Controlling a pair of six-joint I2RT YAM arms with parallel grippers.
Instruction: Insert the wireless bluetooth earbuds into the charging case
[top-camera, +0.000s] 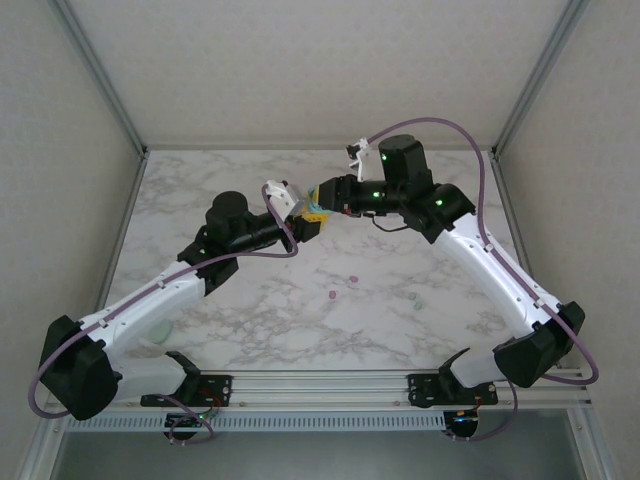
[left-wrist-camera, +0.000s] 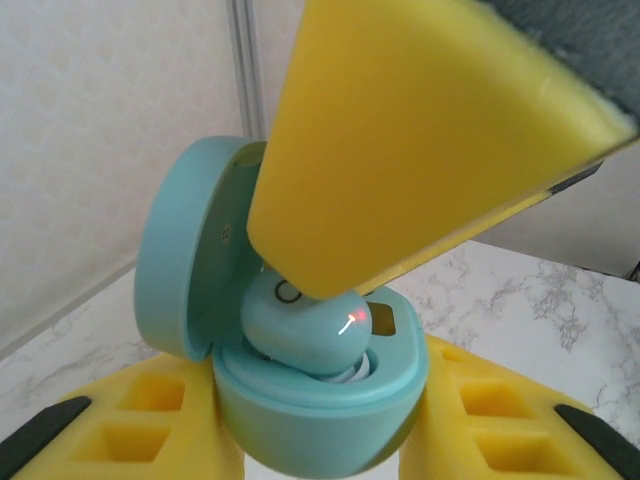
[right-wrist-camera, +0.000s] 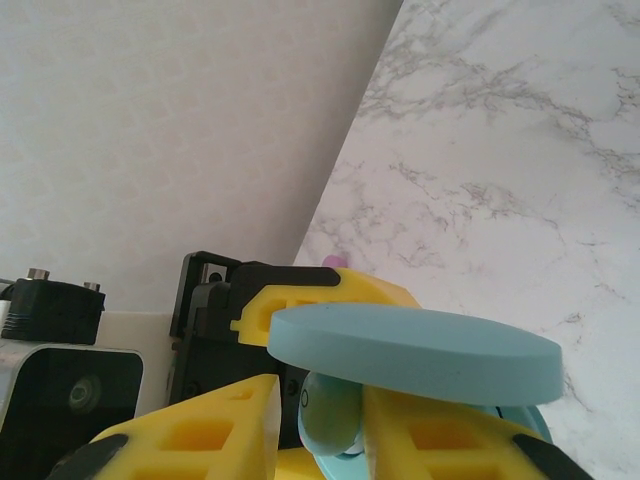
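Left fingers (left-wrist-camera: 150, 420) clamp the charging case (left-wrist-camera: 320, 420); right fingers (right-wrist-camera: 200, 430), narrowly parted, flank a ring-marked teal earbud (left-wrist-camera: 300, 325).

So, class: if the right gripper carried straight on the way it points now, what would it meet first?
The right gripper would most likely meet the teal earbud at its fingertips, sitting in the open charging case that the left gripper holds; depth is unclear.

The left gripper (top-camera: 308, 223) is clamped on the charging case (left-wrist-camera: 320, 420); the right gripper (top-camera: 319, 198) is held at its 1 o'clock.
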